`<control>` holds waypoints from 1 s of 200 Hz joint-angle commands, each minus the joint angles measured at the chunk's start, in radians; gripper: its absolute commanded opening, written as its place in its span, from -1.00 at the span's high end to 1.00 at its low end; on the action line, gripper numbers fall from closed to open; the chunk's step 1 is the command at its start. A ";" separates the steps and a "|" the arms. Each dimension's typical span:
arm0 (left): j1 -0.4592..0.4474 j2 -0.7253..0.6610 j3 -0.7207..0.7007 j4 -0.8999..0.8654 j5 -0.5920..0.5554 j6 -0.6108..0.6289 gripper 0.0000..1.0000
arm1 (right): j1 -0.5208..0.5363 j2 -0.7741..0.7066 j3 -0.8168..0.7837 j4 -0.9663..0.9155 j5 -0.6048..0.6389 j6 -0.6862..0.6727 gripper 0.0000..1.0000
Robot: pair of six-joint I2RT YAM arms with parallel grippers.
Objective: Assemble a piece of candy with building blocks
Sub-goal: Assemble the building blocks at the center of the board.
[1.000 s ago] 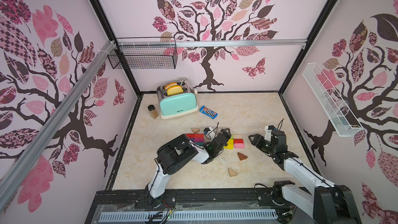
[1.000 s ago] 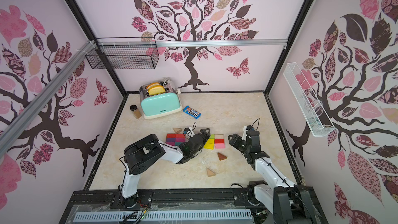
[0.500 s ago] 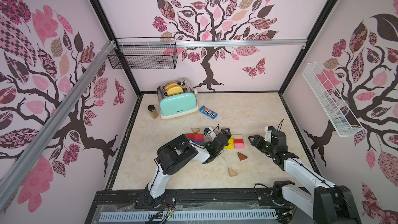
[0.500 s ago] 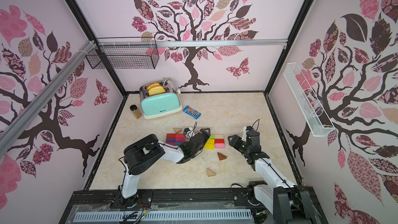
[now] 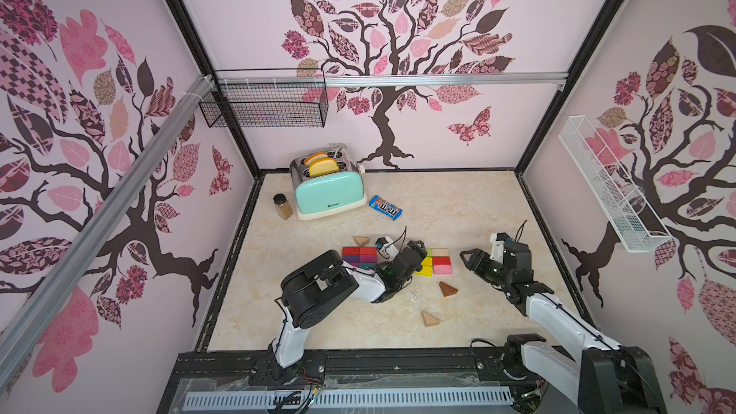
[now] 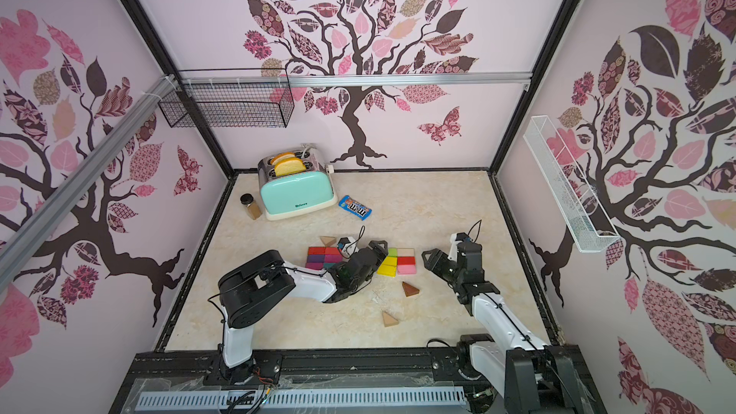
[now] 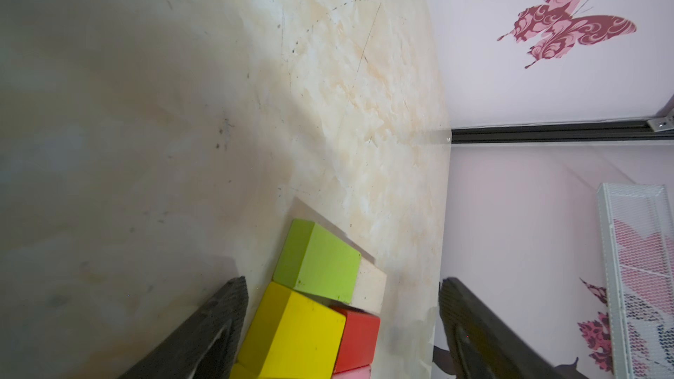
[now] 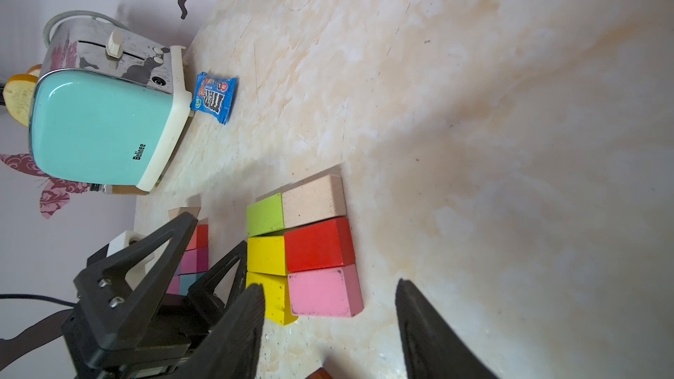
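Building blocks [image 5: 360,258] sit mid-counter in two clusters split by a gap; your left claw [image 5: 419,249] is spread, empty, low in that gap, yellow blocks [image 5: 423,270] just beside it toward the right edge; right claw [image 5: 466,260] half-spread, empty, beyond the pink block [image 5: 442,270]; left arm looks nearer.

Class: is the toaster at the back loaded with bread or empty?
Loaded: two bread slices stick up from the slots of the toaster, seen in both top views.

Bare floor [image 5: 458,213] behind and right of block cluster [image 5: 438,262]; toaster [image 5: 328,197], jar [image 5: 282,205], candy packet [image 5: 385,207] along back left
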 commanded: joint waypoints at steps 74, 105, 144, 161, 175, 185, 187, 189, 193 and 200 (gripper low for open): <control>-0.040 -0.049 -0.181 -0.298 0.317 0.135 -0.74 | -0.008 -0.128 0.018 -0.181 0.030 -0.060 -0.23; -0.053 -0.012 -0.170 -0.236 0.375 0.110 -0.74 | -0.007 -0.125 0.025 -0.191 0.030 -0.064 -0.23; -0.054 0.020 -0.146 -0.211 0.403 0.104 -0.73 | -0.008 -0.133 0.043 -0.215 0.038 -0.083 -0.23; -0.054 0.035 -0.138 -0.197 0.409 0.099 -0.73 | -0.008 -0.129 0.040 -0.210 0.042 -0.085 -0.24; -0.054 0.049 -0.133 -0.177 0.415 0.088 -0.73 | -0.008 -0.120 0.038 -0.204 0.040 -0.085 -0.24; -0.055 0.058 -0.126 -0.172 0.416 0.086 -0.73 | -0.008 -0.116 0.036 -0.199 0.038 -0.084 -0.23; -0.054 0.060 -0.126 -0.172 0.417 0.086 -0.73 | -0.008 -0.114 0.035 -0.199 0.038 -0.084 -0.23; -0.054 0.061 -0.125 -0.172 0.417 0.084 -0.73 | -0.007 -0.114 0.035 -0.198 0.037 -0.084 -0.23; -0.054 0.064 -0.125 -0.168 0.416 0.083 -0.73 | -0.008 -0.114 0.033 -0.198 0.038 -0.086 -0.23; -0.055 0.070 -0.125 -0.162 0.416 0.079 -0.73 | -0.008 -0.115 0.032 -0.197 0.039 -0.086 -0.23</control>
